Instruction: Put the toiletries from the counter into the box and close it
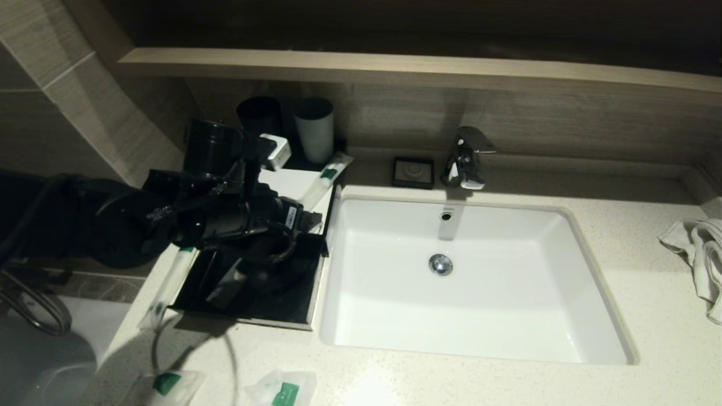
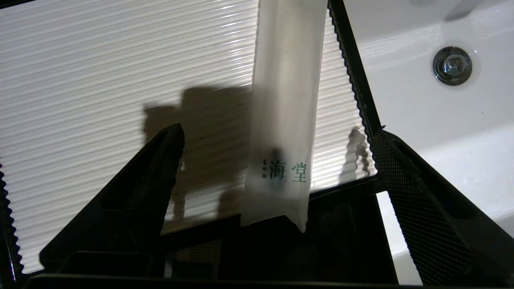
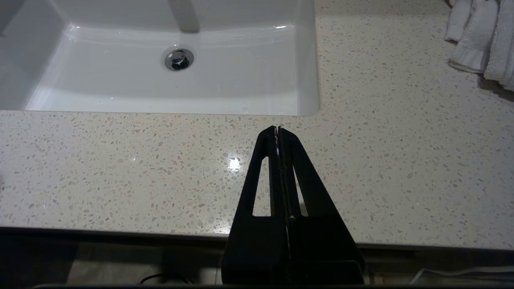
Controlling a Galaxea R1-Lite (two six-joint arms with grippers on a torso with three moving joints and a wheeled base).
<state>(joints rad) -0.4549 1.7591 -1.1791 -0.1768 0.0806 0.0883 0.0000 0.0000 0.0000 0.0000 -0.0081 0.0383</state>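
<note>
My left gripper point(image 1: 309, 221) hangs open over the box point(image 1: 287, 183), near the front edge of its ribbed white top point(image 2: 120, 80). A long translucent packet point(image 2: 287, 100) lies on that top between the open jaws point(image 2: 278, 132), untouched, its near end overhanging the pulled-out black drawer point(image 1: 293, 293). Its far end points at the cups point(image 1: 335, 166). A second long packet point(image 1: 169, 282) lies along the box's left side. Two small pouches with green labels point(image 1: 169, 383) point(image 1: 282, 390) sit on the counter point(image 1: 648, 316) by the front edge. My right gripper point(image 3: 277, 130) is shut and empty above the counter's front.
The white sink point(image 1: 586, 248) lies right of the box, with the faucet point(image 1: 465, 160) and a black soap dish point(image 1: 413, 172) behind it. A black cup point(image 1: 259, 115) and a grey cup point(image 1: 314, 129) stand behind the box. A white towel point(image 1: 699, 254) lies far right.
</note>
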